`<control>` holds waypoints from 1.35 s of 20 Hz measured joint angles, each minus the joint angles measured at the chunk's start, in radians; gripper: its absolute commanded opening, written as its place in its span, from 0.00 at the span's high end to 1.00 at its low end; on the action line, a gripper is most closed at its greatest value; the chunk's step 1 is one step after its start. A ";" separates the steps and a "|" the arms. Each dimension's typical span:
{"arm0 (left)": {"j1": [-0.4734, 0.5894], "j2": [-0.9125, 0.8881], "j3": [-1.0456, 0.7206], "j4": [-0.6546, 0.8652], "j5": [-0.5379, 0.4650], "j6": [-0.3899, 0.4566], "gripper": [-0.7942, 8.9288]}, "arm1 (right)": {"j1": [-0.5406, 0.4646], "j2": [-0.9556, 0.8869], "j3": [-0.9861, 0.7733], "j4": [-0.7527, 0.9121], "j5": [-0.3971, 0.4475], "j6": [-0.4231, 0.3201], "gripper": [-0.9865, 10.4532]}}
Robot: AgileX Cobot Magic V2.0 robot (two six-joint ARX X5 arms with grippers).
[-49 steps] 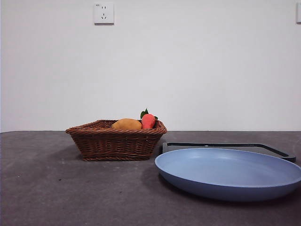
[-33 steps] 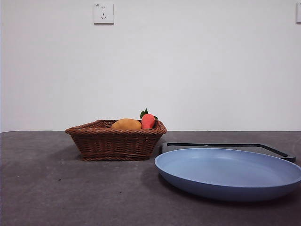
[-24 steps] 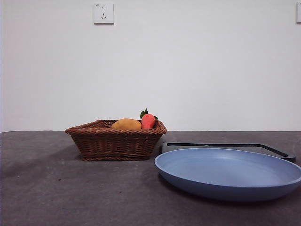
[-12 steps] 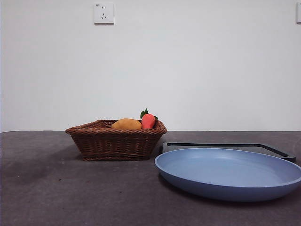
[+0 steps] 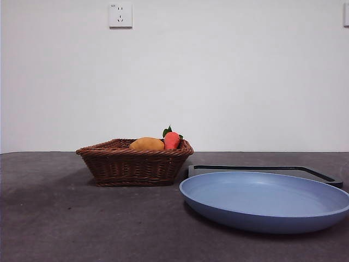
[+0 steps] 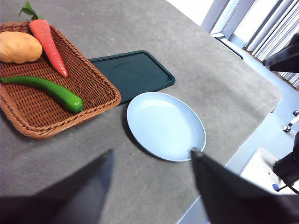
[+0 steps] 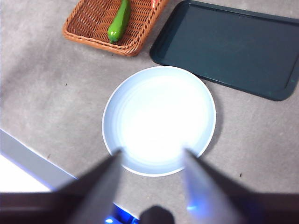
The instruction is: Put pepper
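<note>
Both grippers hang high over the table with their jaws spread and nothing between them: the left gripper (image 6: pixel 152 163) shows as two dark blades at the lower edge of its wrist view, the right gripper (image 7: pixel 149 161) as two blurred blades at the bottom of its own.

The pepper (image 6: pixel 44 88) lies in the basket (image 6: pixel 100 84), in the left part of the left wrist view, long and green, slanting across the weave. Beside it, toward the upper left corner, are the carrot (image 6: pixel 46 37) and the potato (image 6: pixel 18 46), both apart from the pepper. In the front view the basket wall hides the pepper.

Right of the basket in that wrist view sit the dark tray (image 6: pixel 133 72) and, just below it, the blue plate (image 6: pixel 166 126), both bare.

The step in hand looks like the reach. The right gripper should come down over the pepper's middle, jaws turned across its length, clear of the basket rim and the carrot, and close gently, since the glossy skin may slip.
</note>
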 measured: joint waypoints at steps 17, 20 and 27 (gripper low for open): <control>0.000 0.000 0.000 0.000 0.001 -0.005 0.54 | 0.002 0.598 0.000 0.188 0.005 0.029 0.63; 0.000 0.000 0.000 0.000 0.001 -0.005 0.54 | 0.004 0.722 0.000 0.224 0.044 0.026 0.63; 0.000 0.000 0.000 0.000 0.001 -0.006 0.54 | 0.004 0.839 0.000 0.279 0.079 0.001 0.66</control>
